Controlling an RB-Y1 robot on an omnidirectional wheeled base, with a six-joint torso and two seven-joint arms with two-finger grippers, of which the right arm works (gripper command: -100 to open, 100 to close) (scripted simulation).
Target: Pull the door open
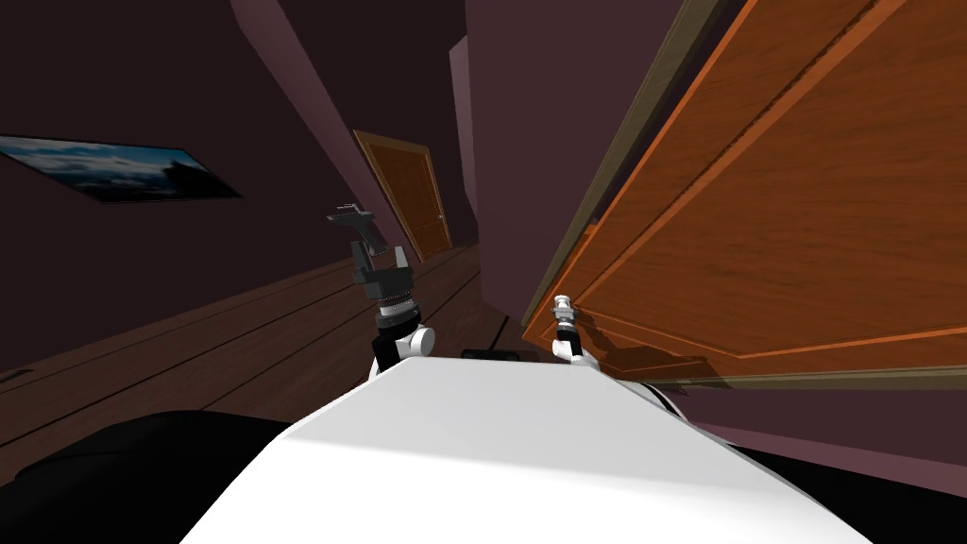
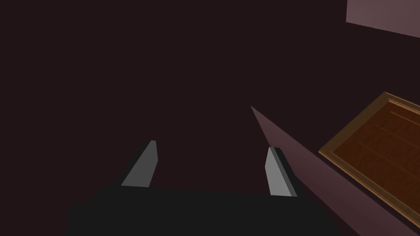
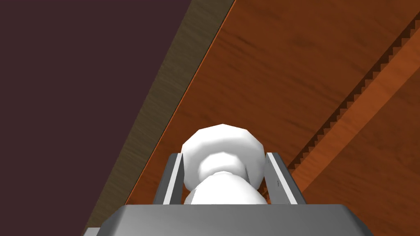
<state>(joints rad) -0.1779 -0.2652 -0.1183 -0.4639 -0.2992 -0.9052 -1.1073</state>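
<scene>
The orange-brown wooden door (image 1: 803, 208) fills the right side of the head view, its edge lying along an olive frame strip (image 3: 164, 106). My right gripper (image 1: 564, 307) is at that edge. In the right wrist view the door's white round knob (image 3: 222, 143) sits between the right gripper's (image 3: 223, 155) two fingers (image 3: 174, 180), which press its sides, so it is shut on the knob. The door panel (image 3: 307, 61) lies just beyond. My left gripper (image 1: 378, 247) is raised in the hallway, away from the door, and stands open (image 2: 211, 144) with nothing between its fingers.
A second wooden door (image 1: 411, 194) stands at the hallway's far end and also appears beside the left hand (image 2: 377, 151). A dark picture (image 1: 113, 170) hangs on the left wall. The brown plank floor (image 1: 236, 331) stretches to my left. Dark purple walls close in on both sides.
</scene>
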